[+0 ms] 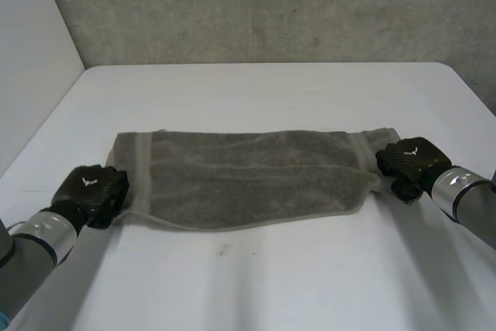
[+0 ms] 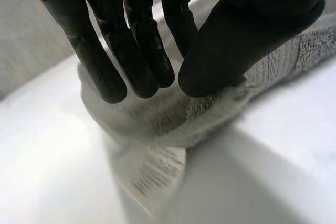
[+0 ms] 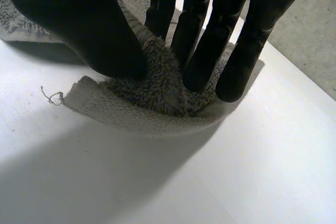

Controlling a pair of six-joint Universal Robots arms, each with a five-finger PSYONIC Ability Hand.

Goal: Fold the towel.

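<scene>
Left hand [image 2: 136, 51]: thumb and fingers pinching towel [image 1: 248, 180] at its near left corner
Right hand [image 3: 79, 24]: pinching towel's right end
Risk: shallow pinch could slip on lifting, spilling the layers

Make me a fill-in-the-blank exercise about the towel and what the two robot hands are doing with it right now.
1. The towel lies spread out on a table whose colour is ____.
2. The left hand pinches one end of the towel between its fingers and its ____.
3. The right hand pinches the other end, so the number of hands holding the towel is ____.
Missing words: white; thumb; two.
</scene>
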